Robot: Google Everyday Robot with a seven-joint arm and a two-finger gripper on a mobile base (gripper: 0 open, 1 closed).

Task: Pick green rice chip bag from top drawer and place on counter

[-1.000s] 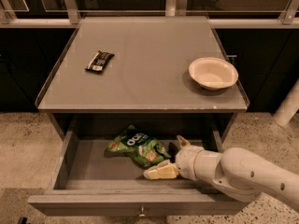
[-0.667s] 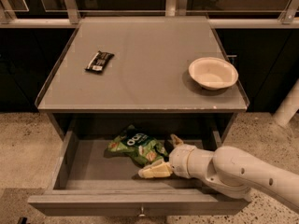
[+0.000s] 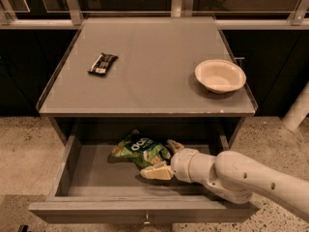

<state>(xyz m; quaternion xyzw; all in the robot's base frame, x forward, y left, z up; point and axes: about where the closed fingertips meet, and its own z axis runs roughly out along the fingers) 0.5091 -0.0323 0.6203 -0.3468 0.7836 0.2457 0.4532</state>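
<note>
The green rice chip bag (image 3: 140,149) lies crumpled on the floor of the open top drawer (image 3: 91,170), near its middle back. My gripper (image 3: 163,157) reaches in from the right on a white arm. Its fingers are open, one fingertip (image 3: 153,172) in front of the bag's right end and the other (image 3: 175,144) behind it. The bag's right edge sits between them. The counter (image 3: 149,71) above is a flat grey top with a thin raised rim.
A small black wrapper bar (image 3: 103,64) lies on the counter's left part. A cream bowl (image 3: 220,75) stands on its right part. The drawer's front panel with a small metal knob (image 3: 145,221) is at the bottom. Speckled floor lies on both sides.
My gripper has moved left along the drawer toward the bag, so that its fingers now straddle the bag's right end. The bag, bowl and bar have not moved.
</note>
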